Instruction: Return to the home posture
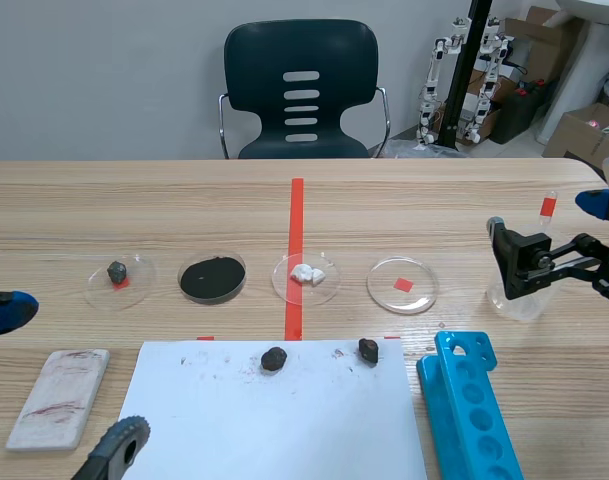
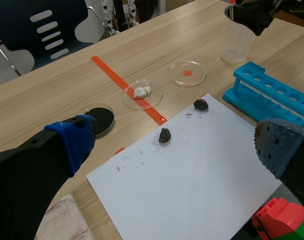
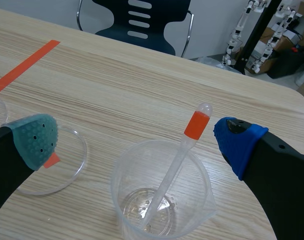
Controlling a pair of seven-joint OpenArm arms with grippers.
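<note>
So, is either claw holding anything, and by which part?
Nothing is held: left gripper open above the paper, right gripper open at the beaker, fingers clear of it.

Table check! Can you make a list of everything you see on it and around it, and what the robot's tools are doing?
Surface: wooden table, red tape marks.
Job's things: the dropper in the beaker.
Clutter: white paper with two dark stones; four dishes; blue rack; pale block.
Tools: left tool open over the paper; right tool open at the beaker.
Cables: nothing seen.
Surroundings: black chair, cardboard boxes.
</note>
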